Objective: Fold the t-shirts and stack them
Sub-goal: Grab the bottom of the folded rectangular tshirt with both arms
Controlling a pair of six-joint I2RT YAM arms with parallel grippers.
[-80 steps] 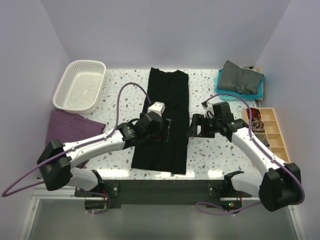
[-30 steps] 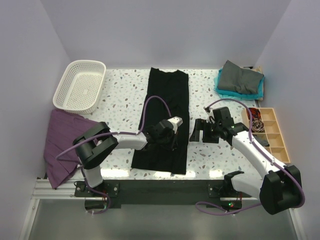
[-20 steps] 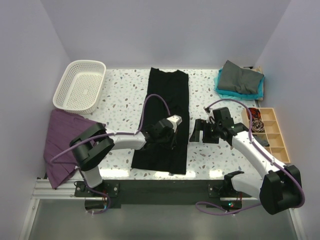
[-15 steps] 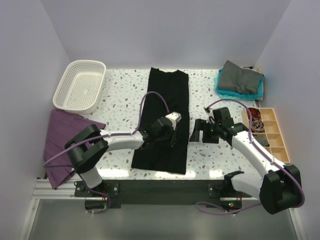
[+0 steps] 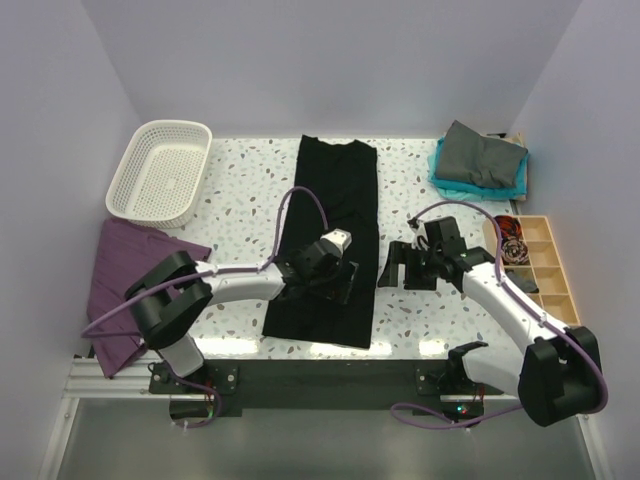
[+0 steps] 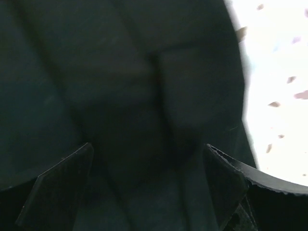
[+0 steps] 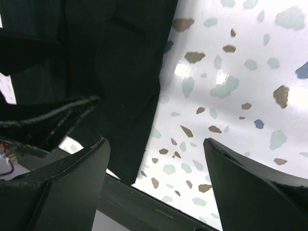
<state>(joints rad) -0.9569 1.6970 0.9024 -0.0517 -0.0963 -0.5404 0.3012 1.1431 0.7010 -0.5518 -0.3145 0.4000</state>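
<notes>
black t-shirt (image 5: 338, 190) lies as a long folded strip in the middle of the table (image 5: 245, 190). left gripper (image 5: 340, 283) sits over its near half with fingers spread. right gripper (image 5: 400, 265) is spread too (just off the shirt's right edge). grey t-shirt (image 5: 482, 152) sits on teal t-shirt (image 5: 450, 184) in the far right corner.

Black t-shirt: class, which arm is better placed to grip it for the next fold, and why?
Probably left. The left gripper is open directly over the black t-shirt, fabric filling its wrist view. The right gripper, also open, hangs at the shirt's edge, mostly over table.
</notes>
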